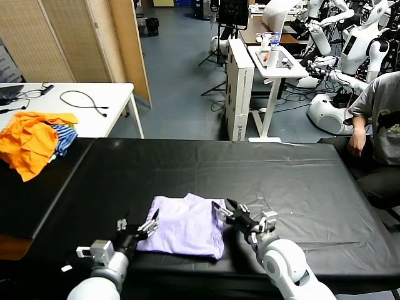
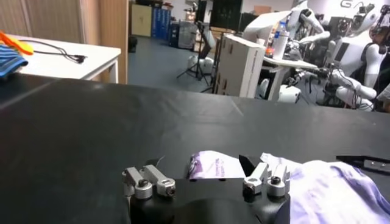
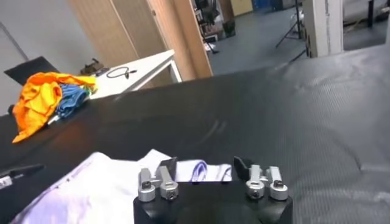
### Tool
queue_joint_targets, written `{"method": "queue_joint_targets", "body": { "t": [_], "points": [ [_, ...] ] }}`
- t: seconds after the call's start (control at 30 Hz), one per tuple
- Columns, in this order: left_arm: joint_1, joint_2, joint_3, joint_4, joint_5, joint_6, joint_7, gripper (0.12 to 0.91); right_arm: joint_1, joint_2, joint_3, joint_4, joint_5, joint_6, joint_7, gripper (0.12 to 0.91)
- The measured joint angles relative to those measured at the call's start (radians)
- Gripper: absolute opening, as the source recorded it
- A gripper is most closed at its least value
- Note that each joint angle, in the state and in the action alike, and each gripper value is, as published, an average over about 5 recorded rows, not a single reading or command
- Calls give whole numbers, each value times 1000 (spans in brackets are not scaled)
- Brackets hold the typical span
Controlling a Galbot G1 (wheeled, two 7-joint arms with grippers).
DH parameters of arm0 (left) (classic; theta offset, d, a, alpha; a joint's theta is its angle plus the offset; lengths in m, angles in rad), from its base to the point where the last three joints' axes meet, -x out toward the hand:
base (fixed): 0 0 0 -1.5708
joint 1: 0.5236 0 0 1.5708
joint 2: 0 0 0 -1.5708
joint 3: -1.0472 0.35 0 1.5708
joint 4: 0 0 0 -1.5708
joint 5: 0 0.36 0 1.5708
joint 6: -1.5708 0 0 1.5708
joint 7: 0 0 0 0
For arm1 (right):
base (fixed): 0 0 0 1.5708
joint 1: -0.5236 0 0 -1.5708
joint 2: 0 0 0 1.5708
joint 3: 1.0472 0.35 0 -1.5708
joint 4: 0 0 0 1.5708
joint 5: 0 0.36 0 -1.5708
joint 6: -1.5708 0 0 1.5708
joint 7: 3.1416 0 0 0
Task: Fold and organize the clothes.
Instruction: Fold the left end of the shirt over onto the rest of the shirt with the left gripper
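I have the lavender T-shirt [image 1: 187, 226] lying partly folded near my edge of the black tabletop [image 1: 300, 181], with a hand at each side of it. My left hand [image 1: 139, 230] is spread wide at the shirt's left edge, fingers hovering by the cloth and gripping nothing. My right hand [image 1: 240, 219] sits at the right edge with its fingers almost fully open, hovering above the fabric and holding nothing. The shirt looks like thin, limp cotton, light and not slippery, so I expect it to sag and drag unless I take it by doubled edges or corners on both sides. The near hem lies close to the tabletop's front edge, so I'd move away from myself, where there is plenty of bare surface. The orange clothes [image 1: 28, 142] and striped one [image 1: 64, 139] sit well apart at the far left
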Motion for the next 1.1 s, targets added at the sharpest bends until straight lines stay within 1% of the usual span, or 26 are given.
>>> {"method": "queue_joint_targets", "body": {
  "t": [0.13, 0.17, 0.2, 0.27, 0.3, 0.43, 0.5, 0.53, 0.6, 0.63, 0.67, 0.73, 0.77, 0.87, 0.9, 0.97, 1.1],
  "points": [
    [-2, -4, 0, 2, 1, -1, 0, 907, -2, 2, 0, -3, -8, -1, -1, 356],
    [-3, -5, 1, 2, 1, -1, -1, 907, -4, 3, 1, -3, -12, -3, 0, 284],
    [-4, -6, 0, 3, 1, -1, -1, 907, -5, 4, 3, -1, -18, -6, 1, 231],
    [-5, -8, -1, 5, 0, -2, -1, 907, -9, 6, 8, 2, -31, -16, 7, 160],
    [-5, -9, -4, 6, 0, -3, -1, 907, -12, 7, 10, 4, -38, -21, 10, 143],
    [-5, -10, -14, 13, -2, -10, 0, 907, -20, 9, 16, 1, -64, -26, 13, 140],
    [-4, -12, -18, 18, -2, -17, 1, 907, -24, 9, 20, 2, -70, -19, 10, 162],
    [-3, -14, -20, 21, -2, -22, 3, 907, -27, 9, 24, 7, -69, -14, 8, 191],
    [0, -20, -26, 28, -6, -37, 11, 907, -34, 4, 36, 22, -66, -1, 1, 288],
    [1, -24, -30, 33, -10, -46, 19, 907, -39, 0, 43, 34, -63, 6, -3, 344],
    [3, -29, -34, 37, -15, -56, 30, 907, -45, -6, 51, 46, -59, 12, -7, 420],
    [4, -38, -45, 47, -31, -75, 59, 907, -60, -22, 70, 77, -49, 22, -14, 533],
    [5, -43, -51, 53, -42, -85, 74, 907, -69, -31, 79, 94, -44, 25, -17, 609],
    [5, -60, -69, 73, -78, -112, 109, 907, -101, -58, 109, 146, -29, 28, -21, 784],
    [4, -66, -74, 81, -89, -120, 116, 907, -113, -66, 119, 164, -24, 28, -22, 828],
    [4, -78, -83, 98, -110, -136, 127, 907, -135, -82, 139, 199, -13, 28, -22, 884],
    [-2, -100, -96, 130, -160, -151, 149, 907, -166, -102, 165, 259, 1, 25, -21, 906]
  ]
}}
